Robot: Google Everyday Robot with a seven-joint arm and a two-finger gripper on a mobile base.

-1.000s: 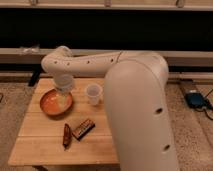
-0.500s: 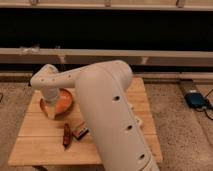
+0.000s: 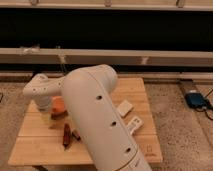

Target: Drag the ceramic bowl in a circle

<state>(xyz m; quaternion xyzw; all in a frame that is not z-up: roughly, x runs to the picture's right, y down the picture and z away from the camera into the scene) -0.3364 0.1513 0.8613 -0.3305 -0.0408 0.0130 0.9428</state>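
The ceramic bowl [image 3: 58, 107] is orange-red and sits on the left part of the wooden table [image 3: 35, 145]. Only a part of it shows, between my wrist and my big white arm [image 3: 100, 120]. My gripper [image 3: 47, 118] reaches down at the bowl's left front edge, below the rounded white wrist [image 3: 40, 91]. The arm hides the bowl's right side.
A dark red snack bar [image 3: 66, 135] lies in front of the bowl, with a small dark packet [image 3: 76, 135] beside it. Two white flat items [image 3: 125, 106] [image 3: 134, 124] lie on the table's right half. A blue device [image 3: 196, 100] lies on the floor at the right.
My arm has swung further across the table and now hides the whitish cup. The bowl is still where it was.
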